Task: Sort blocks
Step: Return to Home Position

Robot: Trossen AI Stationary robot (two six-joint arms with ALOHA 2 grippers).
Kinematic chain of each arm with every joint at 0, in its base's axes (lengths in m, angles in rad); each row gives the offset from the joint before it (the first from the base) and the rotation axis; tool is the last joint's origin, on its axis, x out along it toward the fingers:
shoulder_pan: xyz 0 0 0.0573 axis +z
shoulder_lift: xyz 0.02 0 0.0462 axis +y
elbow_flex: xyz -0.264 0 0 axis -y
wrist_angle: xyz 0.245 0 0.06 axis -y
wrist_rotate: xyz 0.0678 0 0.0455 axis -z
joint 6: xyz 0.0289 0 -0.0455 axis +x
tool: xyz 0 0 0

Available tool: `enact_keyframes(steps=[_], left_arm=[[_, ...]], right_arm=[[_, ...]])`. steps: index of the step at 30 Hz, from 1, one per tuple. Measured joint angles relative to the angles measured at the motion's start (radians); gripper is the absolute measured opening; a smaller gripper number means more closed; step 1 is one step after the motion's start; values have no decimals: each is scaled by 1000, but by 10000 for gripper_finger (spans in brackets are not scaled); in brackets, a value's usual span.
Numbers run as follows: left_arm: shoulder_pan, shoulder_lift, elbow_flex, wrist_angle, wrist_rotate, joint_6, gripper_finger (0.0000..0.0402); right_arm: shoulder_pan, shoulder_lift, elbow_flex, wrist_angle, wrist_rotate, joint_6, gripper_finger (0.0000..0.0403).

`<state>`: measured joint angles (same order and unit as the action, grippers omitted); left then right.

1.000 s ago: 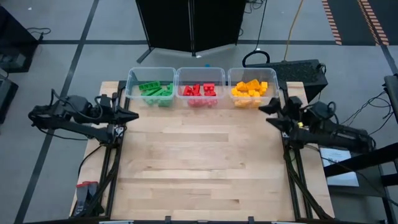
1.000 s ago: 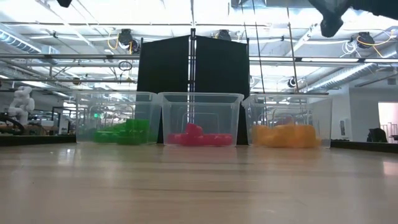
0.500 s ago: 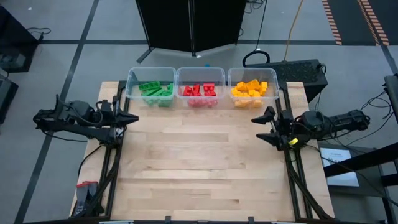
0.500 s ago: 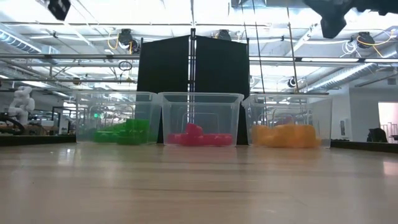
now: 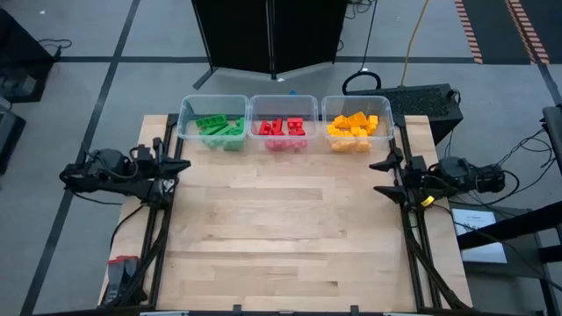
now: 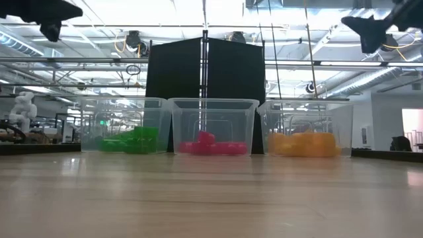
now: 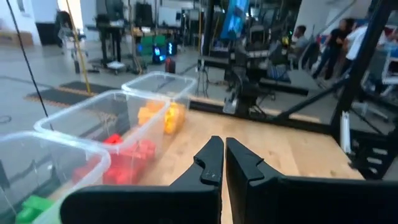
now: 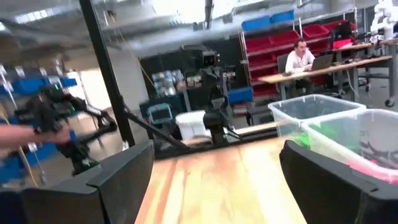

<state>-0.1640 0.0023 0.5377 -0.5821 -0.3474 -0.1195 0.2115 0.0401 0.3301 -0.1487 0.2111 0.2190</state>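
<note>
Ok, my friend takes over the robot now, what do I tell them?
Left pincer: shut, empty, at the left edge of the table.
Right pincer: open, empty, at the right edge.
Green blocks are in the left bin, red blocks in the middle bin, yellow blocks in the right bin.
No block shows on the table, so sorting looks done.
Left: park both arms.

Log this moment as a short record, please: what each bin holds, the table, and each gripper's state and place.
left bin: green blocks
middle bin: red blocks
right bin: yellow blocks
table: bare wood, no loose block visible
left gripper: shut, holding nothing, at the table's left edge
right gripper: open, holding nothing, at the table's right edge
</note>
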Motion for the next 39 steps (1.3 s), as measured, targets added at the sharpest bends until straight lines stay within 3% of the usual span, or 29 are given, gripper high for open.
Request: enact_keyframes(steps=[11,29,39], left_arm=[[0,0,-61,30,-30,30,0],[0,-2,-335,180,-49,-48,0],[0,-2,-361,193,-59,1,0]], right_arm=[[0,-38,-183,70,27,68,338],[0,-38,-211,-7,25,23,338],[6,-21,-316,192,-64,-176,338]])
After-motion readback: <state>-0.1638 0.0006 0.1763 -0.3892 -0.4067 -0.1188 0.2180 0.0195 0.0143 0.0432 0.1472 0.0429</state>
